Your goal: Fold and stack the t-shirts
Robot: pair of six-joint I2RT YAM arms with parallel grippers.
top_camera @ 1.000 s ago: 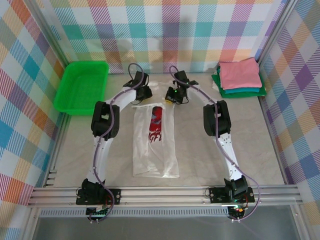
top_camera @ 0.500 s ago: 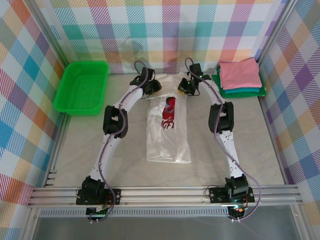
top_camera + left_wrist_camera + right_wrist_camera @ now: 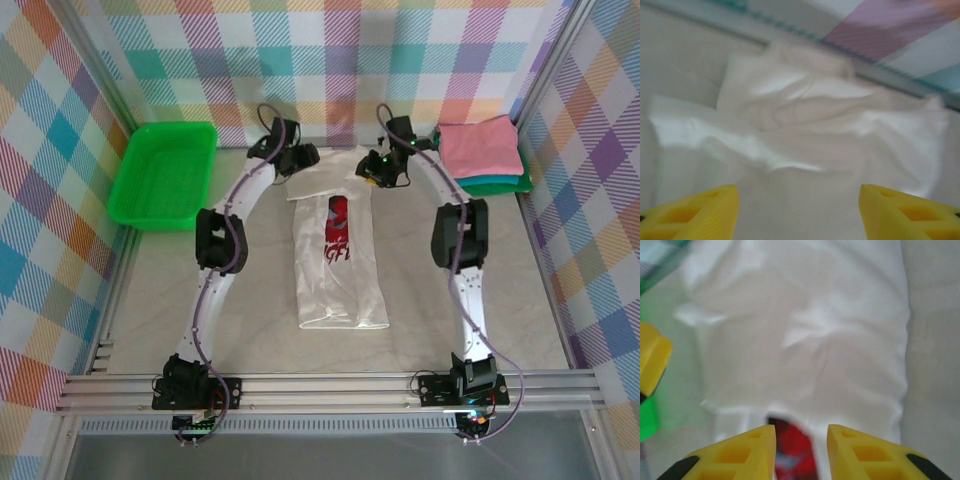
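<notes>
White cloth t-shirt [image 3: 338,270], red-and-black print: folded lengthwise on beige table [image 3: 510,290]. Left gripper [image 3: 797,190] spread wide, right gripper [image 3: 801,429] narrowly parted, both empty.

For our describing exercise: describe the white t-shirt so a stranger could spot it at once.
Find the pale table inside the checked walls. At its middle lies the white t-shirt, folded into a long strip. Unlike the pink-topped stack, it bears a red print.

The white t-shirt [image 3: 805,130] is blurred soft in the left wrist view, and the left claw [image 3: 797,190] runs off the bottom edge. The right wrist view crops its red print [image 3: 790,440]. The pink shirt [image 3: 480,148] covers the teal shirt [image 3: 490,181] and green shirt [image 3: 500,189] except their edges.
</notes>
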